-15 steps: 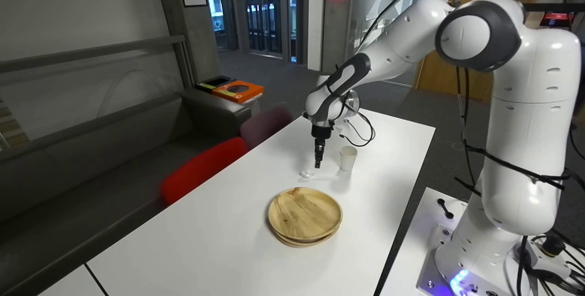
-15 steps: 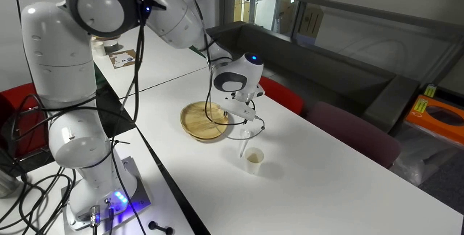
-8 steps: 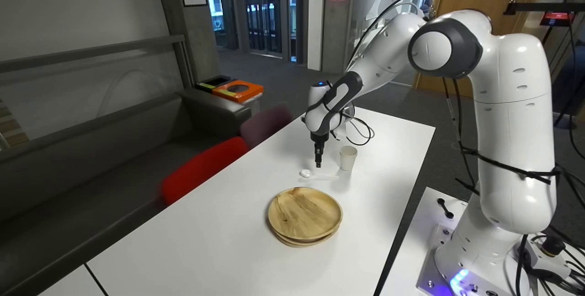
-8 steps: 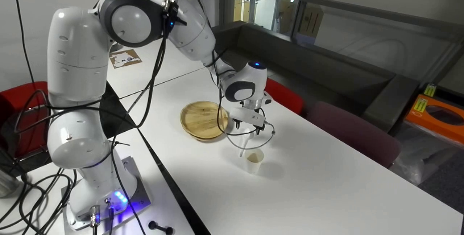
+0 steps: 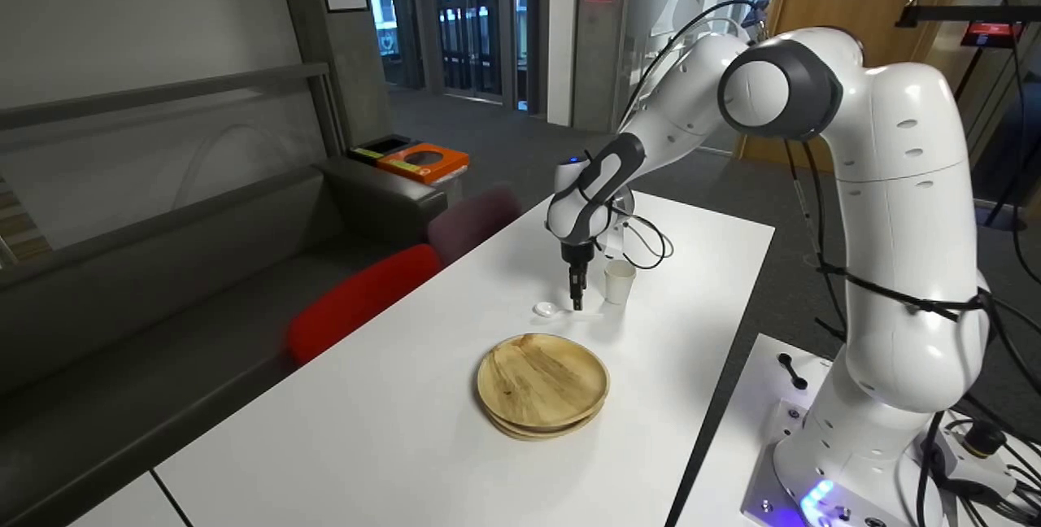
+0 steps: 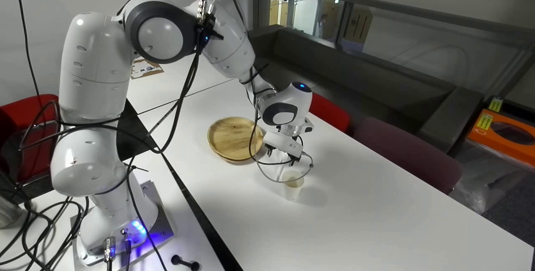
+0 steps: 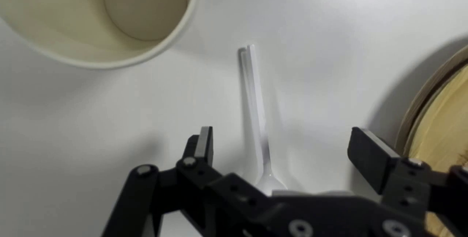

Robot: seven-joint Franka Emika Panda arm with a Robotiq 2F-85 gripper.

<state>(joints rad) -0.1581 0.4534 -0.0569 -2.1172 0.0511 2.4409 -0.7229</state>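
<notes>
Shifted along above the spoon [image 7: 257, 98], my empty pincer [image 7: 280, 142] spreads wide, likely for clearance, inside the edges of the counter [image 5: 366, 446]

One spoon [image 7: 259, 109], one cup [image 5: 619, 283], one plate stack [image 5: 543, 382], two fingers [image 7: 203, 143].

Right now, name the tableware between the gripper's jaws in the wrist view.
The white spoon: its handle shows between the gripper's open jaws; the cup and stacked plates appear outside them.
</notes>
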